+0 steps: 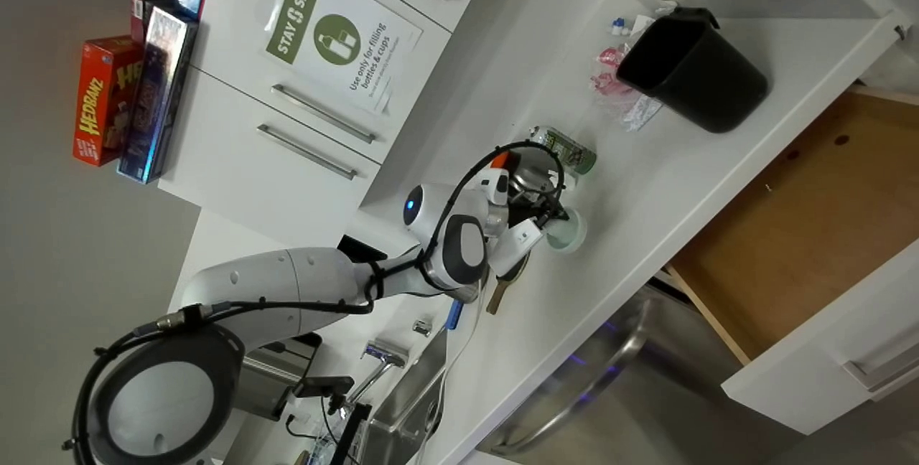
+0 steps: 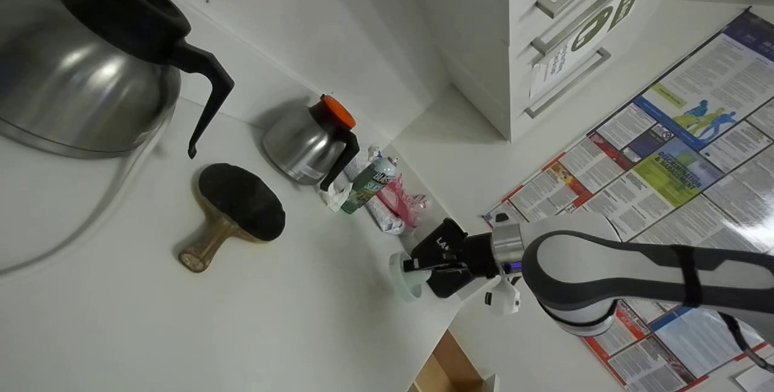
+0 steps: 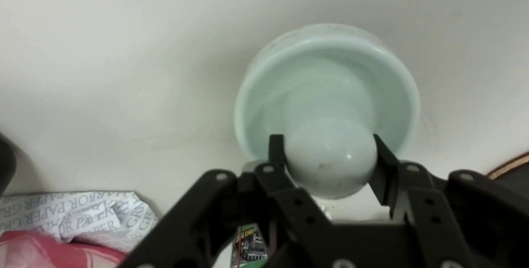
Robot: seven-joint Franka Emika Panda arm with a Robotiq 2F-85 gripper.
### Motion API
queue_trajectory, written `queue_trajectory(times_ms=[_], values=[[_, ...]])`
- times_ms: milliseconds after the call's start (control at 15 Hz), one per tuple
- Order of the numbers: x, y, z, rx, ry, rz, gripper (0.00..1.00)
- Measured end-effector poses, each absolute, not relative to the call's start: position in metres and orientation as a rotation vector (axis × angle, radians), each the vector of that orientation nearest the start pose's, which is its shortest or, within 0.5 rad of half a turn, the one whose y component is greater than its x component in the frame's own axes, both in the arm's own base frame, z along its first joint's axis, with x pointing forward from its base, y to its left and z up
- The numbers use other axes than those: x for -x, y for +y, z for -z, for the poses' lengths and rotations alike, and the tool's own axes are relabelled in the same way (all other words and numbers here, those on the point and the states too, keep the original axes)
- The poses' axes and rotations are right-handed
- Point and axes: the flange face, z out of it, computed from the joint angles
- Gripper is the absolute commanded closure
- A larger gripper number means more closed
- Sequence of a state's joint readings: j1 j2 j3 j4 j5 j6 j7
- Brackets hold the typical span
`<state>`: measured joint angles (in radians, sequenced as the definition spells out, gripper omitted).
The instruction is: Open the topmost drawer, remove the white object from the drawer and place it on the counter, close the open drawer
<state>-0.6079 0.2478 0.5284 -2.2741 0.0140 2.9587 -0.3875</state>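
Pale white-green object, by its look: a rounded, glossy handle, and around its lower end a wide dish-like shape [image 3: 330, 42] that seems to stand on the table [image 2: 302, 319]; I can't tell whether the two touch or are joined.
Black fingers [image 3: 276, 152]: pinching the handle from both sides, near its round top.
Likely feel: stiff and smooth like ceramic, perhaps heavy for its size, slippery, apt to chip if knocked.
Best hold: squarely across, just below the bulge, so the top resists sliding through.
Topmost drawer [image 1: 811, 357]: pulled open below the table's edge, not yet closed.
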Motion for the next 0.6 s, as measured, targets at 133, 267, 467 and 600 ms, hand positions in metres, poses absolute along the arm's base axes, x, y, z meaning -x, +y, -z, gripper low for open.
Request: queue_trajectory(times_ms=[133,267,467,600], values=[[-0.571,-0.050,-0.308,3.034,-0.387,0.733,0.25],[-0.571,-0.051,-0.300,3.060,-0.388,0.709,0.17],[-0.571,-0.048,-0.292,3.092,-0.401,0.685,0.00],[-0.572,-0.044,-0.289,3.103,-0.395,0.676,0.00]])
